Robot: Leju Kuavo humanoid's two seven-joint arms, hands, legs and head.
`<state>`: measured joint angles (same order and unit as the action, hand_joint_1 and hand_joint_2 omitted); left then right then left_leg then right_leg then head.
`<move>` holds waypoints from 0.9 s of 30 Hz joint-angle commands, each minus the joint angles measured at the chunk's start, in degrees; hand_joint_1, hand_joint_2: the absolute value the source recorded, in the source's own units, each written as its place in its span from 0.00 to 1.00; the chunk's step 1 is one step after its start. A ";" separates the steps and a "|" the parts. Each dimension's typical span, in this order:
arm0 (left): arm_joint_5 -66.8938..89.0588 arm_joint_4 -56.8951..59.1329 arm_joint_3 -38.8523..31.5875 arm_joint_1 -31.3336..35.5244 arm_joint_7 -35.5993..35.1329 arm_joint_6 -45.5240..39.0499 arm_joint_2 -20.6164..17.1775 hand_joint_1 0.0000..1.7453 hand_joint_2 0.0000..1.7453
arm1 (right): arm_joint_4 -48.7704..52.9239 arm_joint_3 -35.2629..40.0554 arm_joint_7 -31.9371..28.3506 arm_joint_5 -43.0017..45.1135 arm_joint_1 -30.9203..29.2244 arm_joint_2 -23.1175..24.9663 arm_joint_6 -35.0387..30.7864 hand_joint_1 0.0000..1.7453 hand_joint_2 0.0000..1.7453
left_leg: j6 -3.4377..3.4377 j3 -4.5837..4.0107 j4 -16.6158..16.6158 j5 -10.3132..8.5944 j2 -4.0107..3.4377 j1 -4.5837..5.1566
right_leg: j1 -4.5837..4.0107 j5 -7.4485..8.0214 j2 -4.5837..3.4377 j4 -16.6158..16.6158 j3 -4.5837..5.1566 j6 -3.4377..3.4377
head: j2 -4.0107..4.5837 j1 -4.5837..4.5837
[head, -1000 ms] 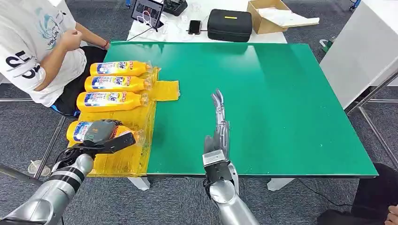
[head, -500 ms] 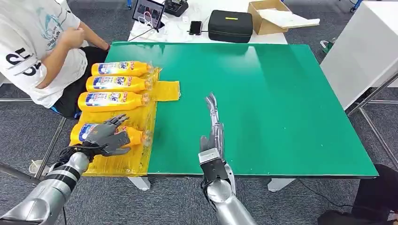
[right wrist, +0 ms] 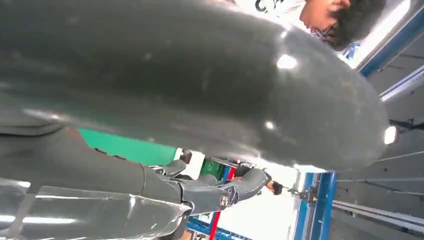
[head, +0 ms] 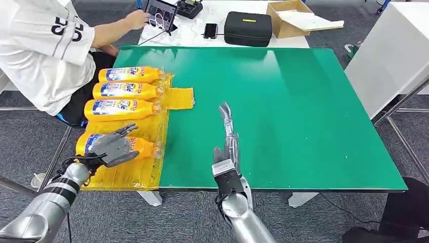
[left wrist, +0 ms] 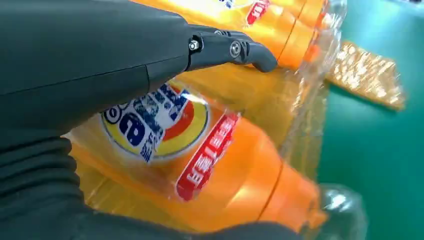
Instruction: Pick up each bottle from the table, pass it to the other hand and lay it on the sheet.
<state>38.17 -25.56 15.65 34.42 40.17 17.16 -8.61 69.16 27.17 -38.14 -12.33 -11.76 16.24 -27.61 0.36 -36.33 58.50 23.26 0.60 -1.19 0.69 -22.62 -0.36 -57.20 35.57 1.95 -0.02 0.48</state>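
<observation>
Several yellow-orange detergent bottles lie side by side on the yellow sheet (head: 131,174) at the table's left edge. The three farther ones (head: 129,74) (head: 126,90) (head: 121,109) lie untouched. The nearest bottle (head: 144,147) (left wrist: 210,165) lies on the sheet's near part, under my left hand (head: 114,147) (left wrist: 100,55). That hand's fingers (left wrist: 250,50) are spread and stretched out just above the bottle, gripping nothing. My right hand (head: 228,139) (right wrist: 190,100) is over the green table (head: 303,111) near its front edge, its fingers straight and empty.
A person (head: 45,50) sits at the table's far left, one arm reaching to a tablet (head: 161,12). A phone (head: 210,29), a black case (head: 248,28) and a cardboard box (head: 293,17) stand on the white table behind. A white cabinet (head: 389,55) is at the right.
My left hand has let go of the nearest bottle, spread its fingers and drawn back a little. My right hand has shifted slightly left. The person has turned and reached toward the tablet.
</observation>
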 commanded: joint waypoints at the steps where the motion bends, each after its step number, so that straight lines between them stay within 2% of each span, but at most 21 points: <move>1: -32.14 -35.44 -21.51 -14.61 -0.17 -24.42 17.62 0.00 1.00 | -0.99 -0.46 1.11 -5.46 1.77 -0.12 -5.88 0.00 0.00 | -0.10 -0.03 -0.02 -0.02 0.25 0.05 | 0.04 -0.07 0.33 0.04 0.01 0.02 | 0.02 0.00; 4: -38.86 -51.20 -23.13 -20.16 -0.17 -25.15 21.83 0.00 1.00 | 1.49 -0.85 0.89 -7.93 5.58 -0.46 -9.09 0.00 0.00 | -0.16 -0.37 0.13 -0.01 0.46 0.00 | -0.02 -0.13 0.54 0.02 0.27 0.04 | 0.00 -0.04; 9: -40.57 -67.12 -21.53 -28.72 -0.17 -22.24 24.59 0.00 1.00 | 4.00 -2.69 -0.42 -9.12 9.59 -1.39 -11.54 0.00 0.00 | -0.15 -0.18 0.07 0.27 -0.14 0.13 | 0.09 -0.13 -0.08 0.04 0.24 0.03 | 0.02 -0.04; 10: -40.50 -70.58 -20.32 -30.99 -0.17 -20.72 24.82 0.00 1.00 | 4.76 -3.32 -0.62 -9.26 10.55 -1.81 -11.87 0.00 1.00 | -0.16 -0.30 0.07 0.27 -0.15 0.08 | 0.04 -0.05 -0.12 0.06 0.36 0.03 | 0.02 -0.04; 12: -39.99 -72.24 -20.15 -31.75 -0.17 -21.45 25.20 0.00 1.00 | 5.21 -3.68 -0.63 -9.28 10.82 -1.86 -11.87 0.00 1.00 | -0.17 -0.09 0.09 0.46 -0.22 0.08 | 0.02 -0.20 -0.14 0.04 0.19 -0.03 | 0.00 -0.02; 14: -39.99 -72.24 -20.15 -31.75 -0.17 -21.45 25.20 0.00 1.00 | 5.21 -3.68 -0.63 -9.28 10.82 -1.86 -11.87 0.00 1.00 | -0.08 -0.43 0.06 0.31 -0.13 0.07 | 0.05 -0.09 -0.11 0.04 0.55 0.03 | 0.02 -0.02; 20: -38.76 -74.47 -19.45 -32.14 -0.17 -22.93 24.98 0.00 1.00 | 5.67 -4.35 -0.56 -9.94 10.85 -1.49 -12.31 0.00 1.00 | -0.06 -0.39 0.03 0.34 -0.14 0.01 | 0.00 -0.17 -0.12 0.05 0.46 0.07 | 0.02 -0.04; 24: -40.12 -76.08 -17.99 -37.41 -0.17 -21.30 25.38 0.00 1.00 | 10.55 -9.69 -1.86 -12.88 15.13 0.20 -12.39 0.00 1.00 | -0.06 -0.39 0.01 0.34 -0.15 0.02 | 0.01 -0.17 -0.13 0.06 0.45 0.08 | 0.02 -0.04; 25: -39.89 -75.94 -16.00 -40.42 -0.17 -23.11 23.78 0.00 1.00 | 14.00 -11.33 -1.86 -13.58 17.49 0.63 -12.39 0.00 1.00 | -0.10 -0.24 0.00 0.42 -0.17 0.04 | 0.02 -0.25 -0.12 0.08 0.31 0.07 | 0.02 -0.04; 27: -39.33 -71.99 -16.27 -43.36 -0.17 -21.67 24.13 0.00 1.00 | 19.18 -14.98 -1.86 -14.28 20.73 1.49 -12.39 0.00 1.00 | -0.10 -0.12 -0.07 0.45 -0.12 0.09 | 0.06 -0.31 -0.07 0.10 0.21 0.06 | 0.02 -0.04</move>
<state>-1.77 -99.21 -2.69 0.39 40.26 -4.63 16.26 76.09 22.58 -39.67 -24.61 1.00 15.91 -39.76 0.36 -36.84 58.53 23.52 0.52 -1.18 0.72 -22.74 -0.50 -57.17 36.14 2.07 0.00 0.44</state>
